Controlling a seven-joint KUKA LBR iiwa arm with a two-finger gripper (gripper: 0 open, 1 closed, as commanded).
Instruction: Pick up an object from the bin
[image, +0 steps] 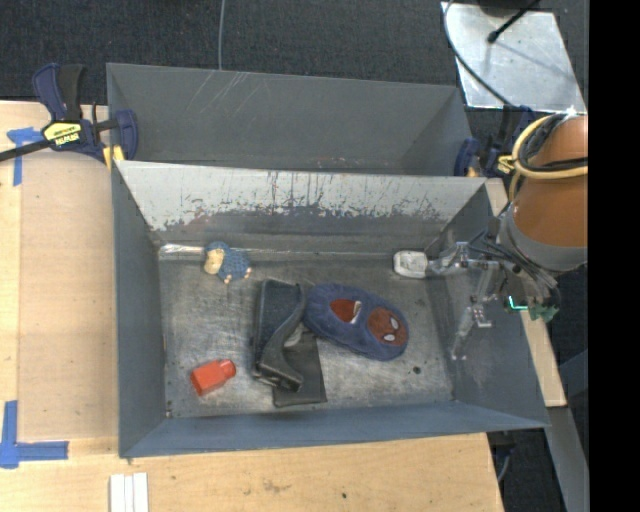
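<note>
My gripper (468, 325) hangs over the bin's right slope, open, with nothing between its thin metal fingers (480, 308). Nearest to it, a small white object (409, 263) lies at the back right of the floor, up and left of the fingers. A blue slipper (357, 320) with two red patches lies in the middle of the floor, well left of the gripper. It leans against a dark grey folded piece (283, 342).
A small blue and yellow toy figure (228, 262) lies at the back left. A red-orange cap-like piece (212, 376) sits at the front left. Bare floor shows between the slipper and the right slope.
</note>
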